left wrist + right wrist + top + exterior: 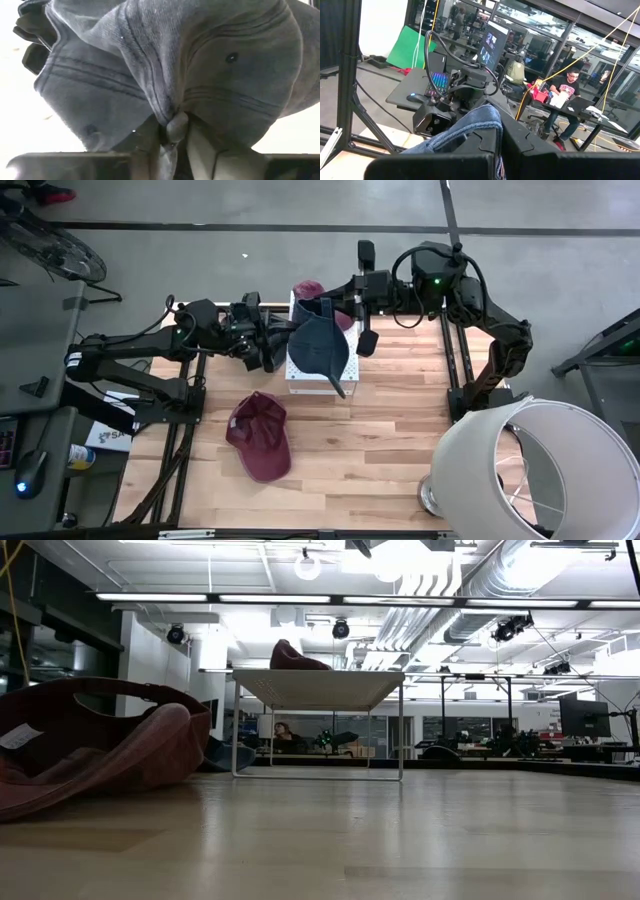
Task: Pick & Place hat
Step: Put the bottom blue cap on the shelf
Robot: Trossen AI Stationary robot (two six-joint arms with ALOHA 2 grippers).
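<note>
You had the blue denim cap (pixel 318 340) stretched between both tools above the white stand (pixel 300 378). Your right tool (pixel 352 302) was clamped on its fabric; your left tool (pixel 272 345) pinched a fold, probably for a handover. The maroon cap (pixel 260 438) lay on the counter (pixel 380 450), near the left tool.

Even, bright overhead light falls on the wooden table (pixel 390 430) in the high view, with soft short shadows. In the low view, ceiling strip lights (pixel 330 600) glare white and the near maroon cap (pixel 95 745) is soft. The left wrist view is blown out around the dim, blurred blue cap (pixel 170 75).
</note>
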